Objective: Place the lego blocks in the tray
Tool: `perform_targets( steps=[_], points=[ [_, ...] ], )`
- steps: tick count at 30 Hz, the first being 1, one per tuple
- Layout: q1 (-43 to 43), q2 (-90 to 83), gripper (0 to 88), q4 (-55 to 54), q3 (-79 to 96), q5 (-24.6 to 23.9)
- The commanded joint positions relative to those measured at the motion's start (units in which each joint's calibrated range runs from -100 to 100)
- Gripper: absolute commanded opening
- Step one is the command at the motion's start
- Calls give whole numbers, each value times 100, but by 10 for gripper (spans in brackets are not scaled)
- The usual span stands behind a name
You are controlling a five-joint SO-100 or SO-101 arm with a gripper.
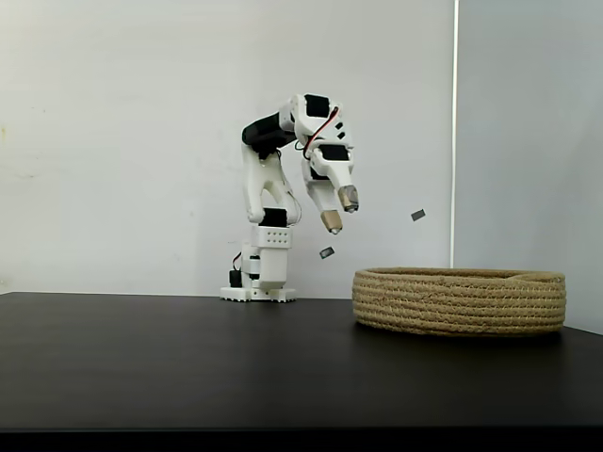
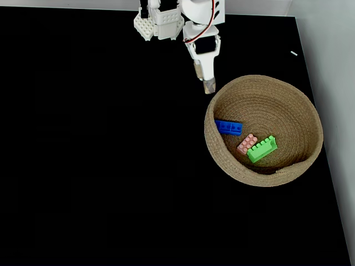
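Note:
The tray (image 2: 299,105) is a round basket of coiled tan rope on the black table; in a fixed view from the side it stands at the right (image 1: 460,301). Inside it lie three lego blocks: a blue one (image 2: 228,127), a pale pink one (image 2: 246,143) and a bright green one (image 2: 261,148) touching the pink. My gripper (image 1: 340,210) hangs in the air left of the basket and above its rim height, open, with nothing between its fingers. From above, the gripper (image 2: 208,86) points at the basket's upper left rim.
The white arm base (image 1: 257,282) stands at the back of the table. A grey wall edge (image 2: 327,66) runs along the right side. Bare black tabletop (image 2: 100,155) spreads to the left and front.

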Motion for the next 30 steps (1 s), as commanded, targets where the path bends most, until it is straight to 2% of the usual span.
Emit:
perform_targets(
  steps=[1,4,8,11,13,18,27,29,30],
  points=[
    [198,-1810,169,-154,1106,20],
    [437,-2523,143,-79,1753,29],
    [989,-3306,111,-429,2930,332],
    [1442,-3813,208,-912,3796,488],
    [1657,-4097,223,-1004,4179,601],
    [2011,-4767,131,-1146,4836,689],
    [2588,-6307,107,-1287,6231,1050],
    [2580,-6470,57,-1320,6459,1133],
    [2564,-6470,4,-1337,6532,1182]
  ],
)
